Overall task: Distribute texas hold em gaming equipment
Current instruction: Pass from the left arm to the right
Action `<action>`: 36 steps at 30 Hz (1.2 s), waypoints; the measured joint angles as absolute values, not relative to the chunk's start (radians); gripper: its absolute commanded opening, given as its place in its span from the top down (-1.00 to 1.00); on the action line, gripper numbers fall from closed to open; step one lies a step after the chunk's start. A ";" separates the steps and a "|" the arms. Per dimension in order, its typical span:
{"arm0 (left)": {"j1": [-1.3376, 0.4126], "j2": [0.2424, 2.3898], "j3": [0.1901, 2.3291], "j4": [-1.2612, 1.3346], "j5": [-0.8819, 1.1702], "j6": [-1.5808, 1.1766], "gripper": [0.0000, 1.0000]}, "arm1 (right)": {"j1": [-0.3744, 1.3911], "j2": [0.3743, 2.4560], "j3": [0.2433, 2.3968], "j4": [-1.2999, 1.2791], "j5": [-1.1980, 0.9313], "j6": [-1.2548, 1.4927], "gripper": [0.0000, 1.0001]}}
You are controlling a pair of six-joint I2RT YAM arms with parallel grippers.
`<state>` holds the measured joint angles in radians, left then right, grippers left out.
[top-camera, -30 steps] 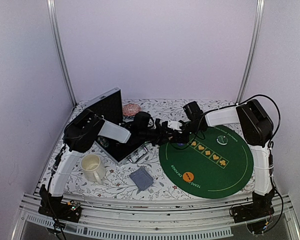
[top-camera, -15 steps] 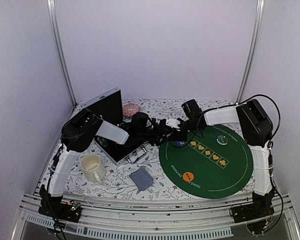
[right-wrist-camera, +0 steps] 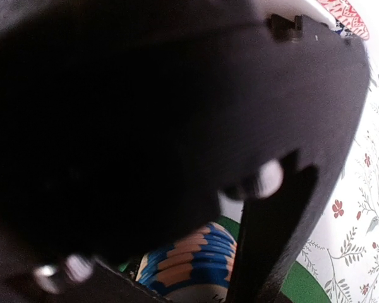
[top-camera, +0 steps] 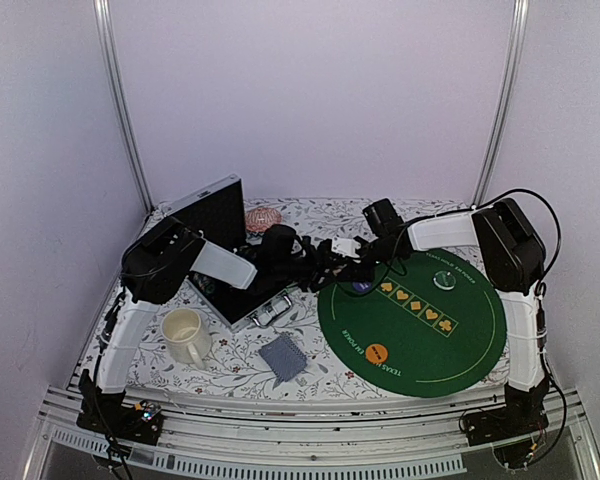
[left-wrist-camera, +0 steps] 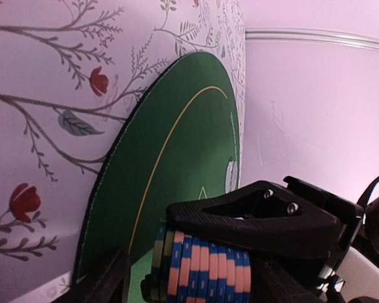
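A stack of blue-and-orange striped poker chips (left-wrist-camera: pixel 202 271) (right-wrist-camera: pixel 196 262) hangs on its side over the back-left edge of the green mat (top-camera: pixel 420 330). My right gripper (top-camera: pixel 354 262) (right-wrist-camera: pixel 177 278) is shut on the stack, and one of its black fingers (left-wrist-camera: pixel 259 218) lies across the top of the chips. My left gripper (top-camera: pixel 323 263) (left-wrist-camera: pixel 192 287) is open, with its fingers (left-wrist-camera: pixel 104 284) standing apart on either side of the stack. A grey-blue deck of cards (top-camera: pixel 282 356) lies on the cloth. Orange (top-camera: pixel 377 352), purple (top-camera: pixel 362 287) and clear (top-camera: pixel 442 281) discs rest on the mat.
An open black case (top-camera: pixel 223 225) stands at the back left, with a pink striped round object (top-camera: pixel 263 218) behind it. A cream mug (top-camera: pixel 185 334) sits at the front left. The floral tablecloth (top-camera: pixel 320 215) ends at purple walls at the back, left and right.
My left gripper opened wider around the chip stack and hardly moved. The right gripper kept its grip and place.
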<state>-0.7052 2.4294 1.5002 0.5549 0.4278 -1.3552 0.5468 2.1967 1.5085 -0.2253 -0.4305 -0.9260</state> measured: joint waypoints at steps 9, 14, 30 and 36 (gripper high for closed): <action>-0.704 2.438 1.501 0.579 0.446 -1.372 -0.22 | 0.547 2.197 1.507 -0.252 -0.384 -0.957 0.82; -0.702 2.441 1.500 0.594 0.451 -1.381 -0.22 | 0.543 2.197 1.507 -0.254 -0.382 -0.959 0.82; -0.686 2.439 1.476 0.636 0.421 -1.381 -0.22 | 0.517 2.197 1.511 -0.287 -0.383 -0.958 0.82; -0.685 2.431 1.463 0.638 0.413 -1.381 -0.22 | 0.498 2.201 1.526 -0.308 -0.374 -0.955 0.82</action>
<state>-0.6846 2.4313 1.4631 0.6384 0.4129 -1.3808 0.4980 2.2013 1.5261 -0.3080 -0.3744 -0.9550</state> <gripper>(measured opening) 0.611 0.411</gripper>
